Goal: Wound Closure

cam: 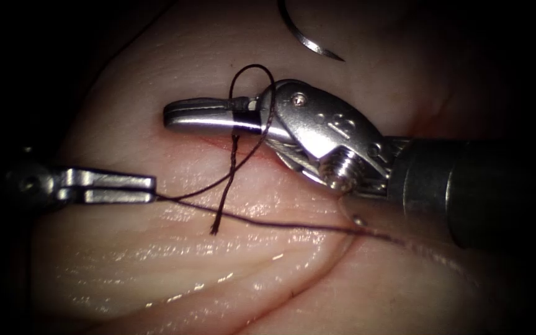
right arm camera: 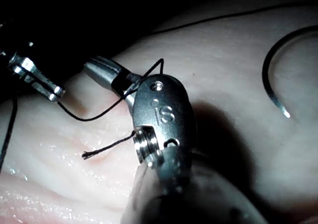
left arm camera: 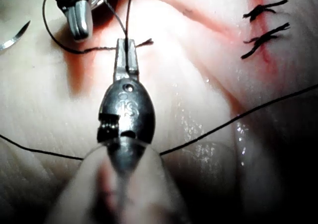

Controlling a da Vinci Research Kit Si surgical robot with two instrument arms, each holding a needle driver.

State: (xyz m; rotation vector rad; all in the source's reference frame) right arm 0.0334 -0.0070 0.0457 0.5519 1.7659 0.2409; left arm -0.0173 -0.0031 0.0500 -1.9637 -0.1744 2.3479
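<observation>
the left tool (cam: 128,188) is clenched on the thread (cam: 200,193) out to the left of the cut (cam: 218,138), holding it well away from where the strand leaves the tissue (cam: 156,93). the right tool (cam: 209,115) lies across the cut with its jaws closed, and the thread loops around them (whether they also pinch a strand between them is hard to judge). a short frayed tail (cam: 218,211) hangs down from the cut, below the right tool.

the needle (cam: 308,37) lies free on the tissue, well beyond the cut and above the right tool, held by nobody and not in the tissue. a long strand (cam: 293,224) runs across the tissue below the cut towards the right.

my reading is a knot in the making. to do it well, the wrap on the right tool should stay on the jaws and not slide off their tips, and the left tool should keep a steady, light tension. pulls should run level with the tissue, across the cut, so the thread does not saw the edges. the loose needle should be kept clear of the strands.

in the left wrist view two finished stitches (left arm camera: 263,30) sit further along the cut.
</observation>
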